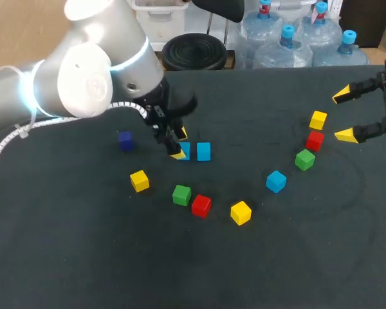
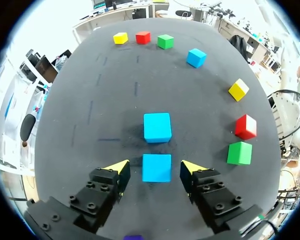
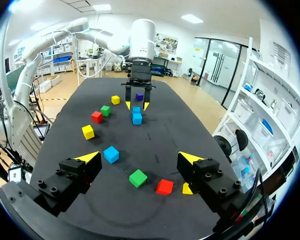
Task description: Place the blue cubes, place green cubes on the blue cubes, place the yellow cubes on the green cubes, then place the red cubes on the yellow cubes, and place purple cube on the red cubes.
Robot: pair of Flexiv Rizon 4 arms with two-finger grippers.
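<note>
Left wrist view: left gripper (image 2: 155, 166) spread about the nearest blue cube (image 2: 156, 169)

The fingers stand apart. The cube lies between the yellow tips (image 2: 121, 166) with a gap at each side. A second blue cube (image 2: 157, 127) sits just beyond it, at 12 o'clock. Between 2 and 3 o'clock of the gripper lie a green cube (image 2: 239, 153) and a red cube (image 2: 245, 126). Farther off is a third blue cube (image 2: 196, 57). In the head view the right gripper (image 1: 347, 114), fingers wide apart, hangs at the table's (image 1: 309, 257) 2 o'clock side.

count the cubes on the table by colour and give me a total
blue cubes: 3
green cubes: 2
yellow cubes: 3
red cubes: 2
purple cube: 1
total: 11
</note>
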